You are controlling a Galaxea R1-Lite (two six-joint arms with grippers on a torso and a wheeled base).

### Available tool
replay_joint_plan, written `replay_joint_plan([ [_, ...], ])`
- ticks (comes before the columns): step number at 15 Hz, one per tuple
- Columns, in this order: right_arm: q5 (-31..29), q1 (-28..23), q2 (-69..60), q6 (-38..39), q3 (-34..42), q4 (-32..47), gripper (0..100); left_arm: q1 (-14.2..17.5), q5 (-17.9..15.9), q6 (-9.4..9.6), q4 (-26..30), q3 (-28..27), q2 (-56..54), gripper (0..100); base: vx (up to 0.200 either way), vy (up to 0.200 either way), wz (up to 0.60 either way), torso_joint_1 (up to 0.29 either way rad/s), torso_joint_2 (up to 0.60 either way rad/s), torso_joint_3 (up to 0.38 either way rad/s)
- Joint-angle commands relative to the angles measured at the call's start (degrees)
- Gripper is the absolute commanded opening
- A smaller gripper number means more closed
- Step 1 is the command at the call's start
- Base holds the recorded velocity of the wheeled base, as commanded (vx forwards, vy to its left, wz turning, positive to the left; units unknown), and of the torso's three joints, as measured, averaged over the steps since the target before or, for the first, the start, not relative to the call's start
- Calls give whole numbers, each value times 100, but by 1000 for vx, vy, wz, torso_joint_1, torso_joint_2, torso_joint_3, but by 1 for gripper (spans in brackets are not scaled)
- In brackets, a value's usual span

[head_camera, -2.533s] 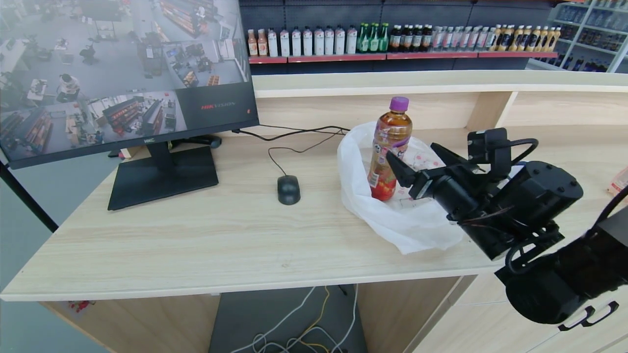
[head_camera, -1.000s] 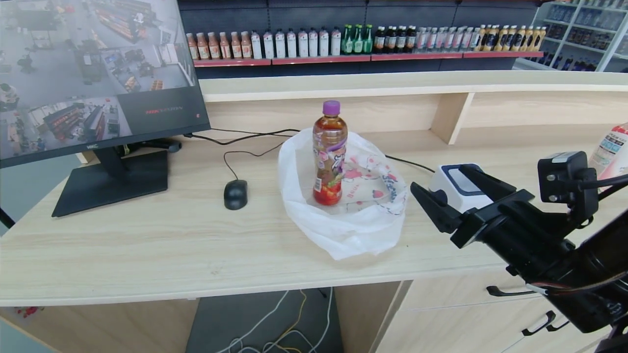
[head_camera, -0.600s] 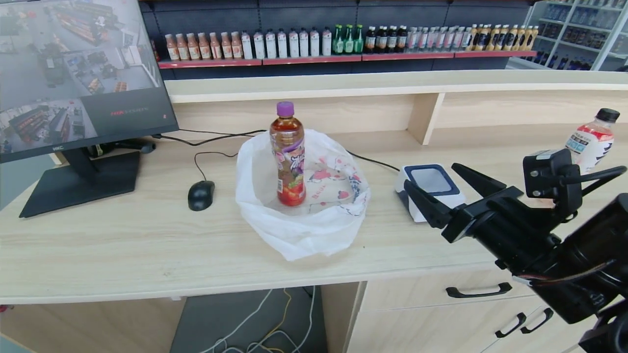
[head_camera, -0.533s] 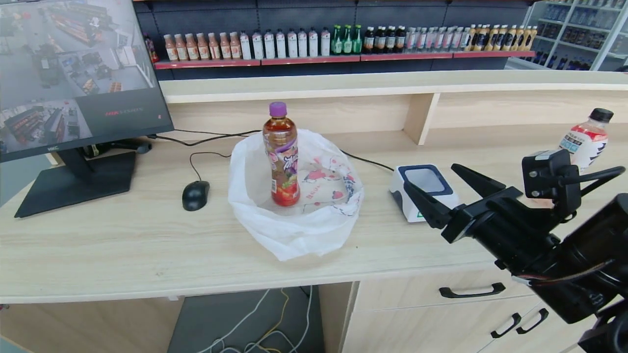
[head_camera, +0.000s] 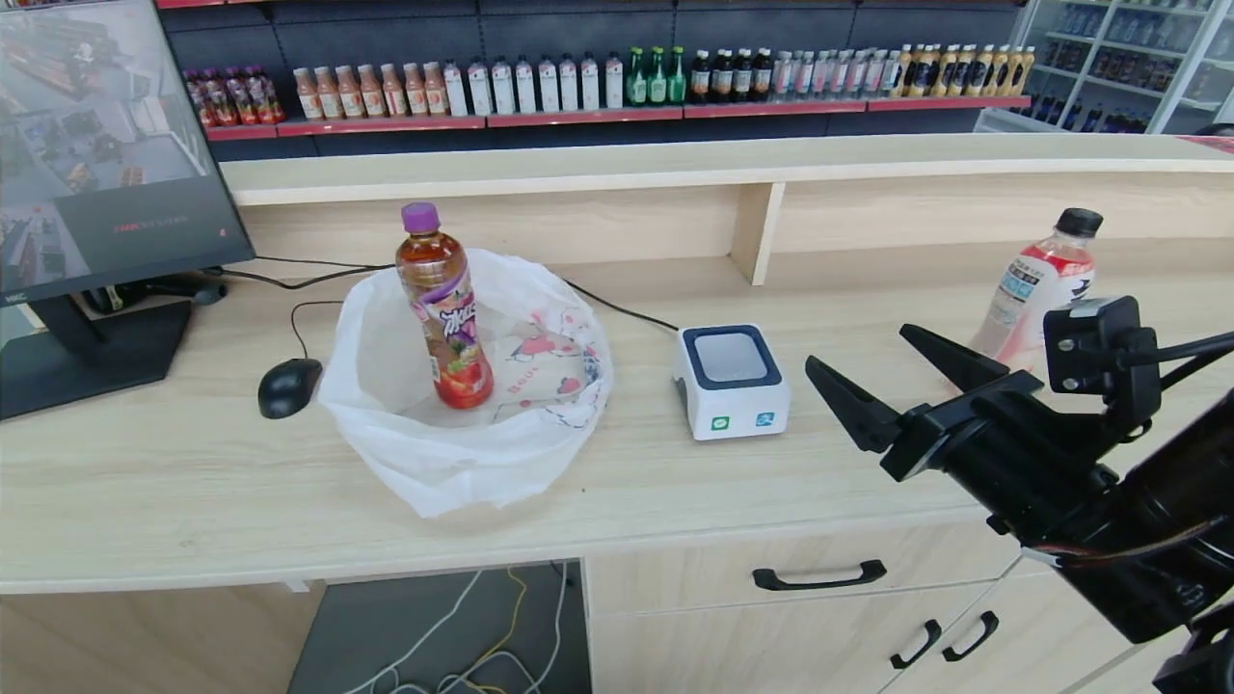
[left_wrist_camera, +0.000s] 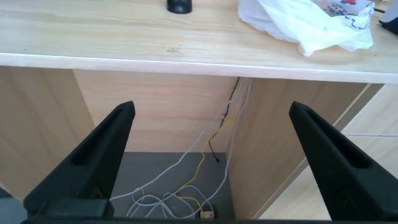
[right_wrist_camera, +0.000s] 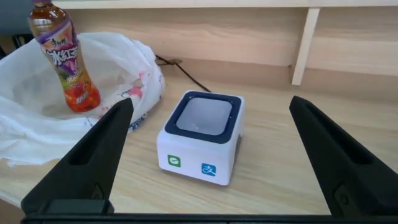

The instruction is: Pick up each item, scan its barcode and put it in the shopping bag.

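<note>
A: Right claw (head_camera: 858, 347) — state?
B: Wide open, empty, touching nothing. It hangs over the front edge of the desk (head_camera: 193, 482), fingers aimed at the scanner (head_camera: 730, 381).
A: Next item?
B: Black-capped bottle (head_camera: 1036, 284), upright on the desk, long axis vertical. It stands off to the claw's right and further back. In the head view it sits near the far finger but apart from it. So the claw is aimed away from it. My read: swing right and come in side-on at the body, one finger each side.
A: Which arm?
B: Right, clearly nearer. Left claw (left_wrist_camera: 211, 107) is also spread open and empty, higher than the desk top, on the side of the shopping bag (head_camera: 386, 424). Well apart from that bottle.
A: Bag contents?
B: Purple-capped bottle (head_camera: 442, 308) upright inside, bag mouth open, left of the scanner. I'd judge that one done.
A: Risk?
B: Tall narrow bottle — a glancing finger could tip it. Can't tell which side the barcode faces.
</note>
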Motion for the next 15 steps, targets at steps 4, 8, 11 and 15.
replay_joint_plan([
  [4,3,-49,-18,-2,-34,-8,100,1,4,-4,0,0,0,100,0,-200,0,2,2,1],
  [8,3,-76,8,7,-51,-8,100,1,4,-4,0,0,0,100,0,-200,0,2,5,2],
  [11,3,-84,-27,7,-25,-8,100,1,4,-4,0,0,0,100,0,-200,0,4,-2,4],
  [15,3,-84,-53,7,10,-8,100,1,4,-13,0,0,0,100,0,-200,0,0,0,2],
])
